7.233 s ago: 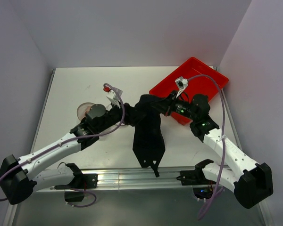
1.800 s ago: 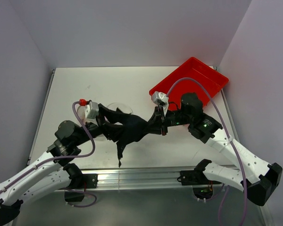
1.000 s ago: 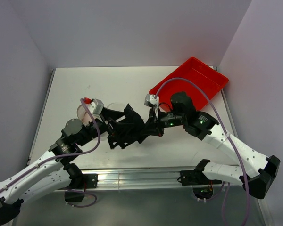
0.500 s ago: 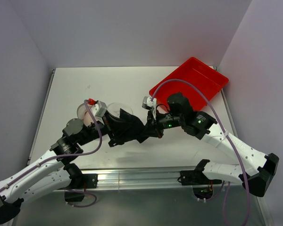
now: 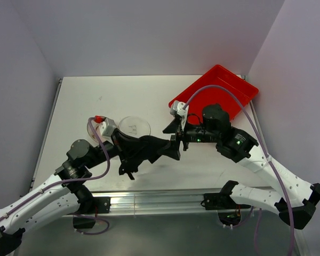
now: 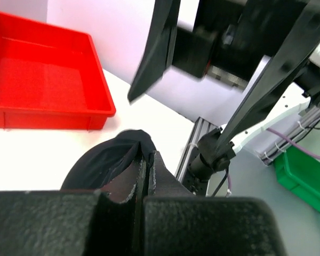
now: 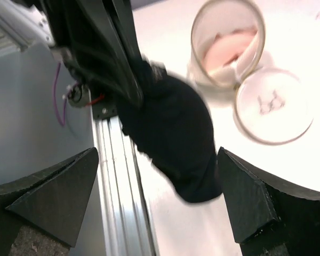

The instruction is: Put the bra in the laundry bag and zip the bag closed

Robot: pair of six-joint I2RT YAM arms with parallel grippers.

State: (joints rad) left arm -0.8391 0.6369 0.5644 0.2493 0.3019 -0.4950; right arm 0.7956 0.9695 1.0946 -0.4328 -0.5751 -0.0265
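The black bra [image 5: 146, 146] hangs bunched from my left gripper [image 5: 121, 148], well above the table near its front middle. In the left wrist view that gripper [image 6: 144, 170] is shut on a fold of the bra [image 6: 104, 162]. My right gripper [image 5: 173, 140] stands open just right of the bra, holding nothing. Its two fingers [image 7: 48, 197] flank the bra [image 7: 173, 138] without touching it. The laundry bag [image 7: 228, 45] sits open behind the bra, and its round lid [image 5: 134, 126] with the squiggle lies flat beside it. In the top view my left wrist hides most of the bag.
A red tray [image 5: 224, 85] sits at the back right of the table, also seen in the left wrist view [image 6: 42, 80]. An aluminium rail [image 5: 149, 200] runs along the table's front edge, below the hanging bra.
My left gripper has shut on the bra. My right gripper has opened, let go of it and drawn back to the right. The bra now hangs from the left gripper alone.
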